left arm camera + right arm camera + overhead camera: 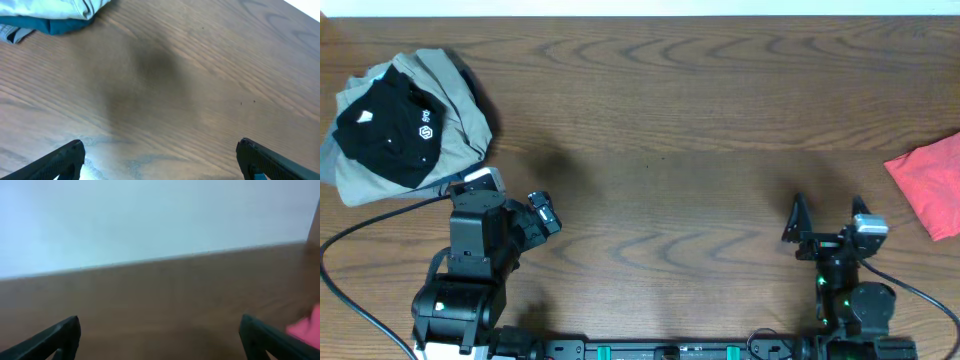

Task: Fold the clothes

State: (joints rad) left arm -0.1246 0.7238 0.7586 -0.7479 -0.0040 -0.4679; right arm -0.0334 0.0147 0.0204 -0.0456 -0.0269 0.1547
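Okay, I've got both released, holding nothing: left gripper (160, 147) and right gripper (828, 213) jaws spread wide above the table (670, 120). Grey-and-black clothes pile (405, 120) sits at 10 o'clock overhead, red garment (932, 182) at 3 o'clock.

Table (670, 150): brown wood grain, smooth, faint sheen | grey garment (460, 100): matt cloth, creased | black garment (390, 125): matt cloth, white print | red cloth (932, 180): matt fabric | left gripper (160, 155), right gripper (160, 332): black matt plastic
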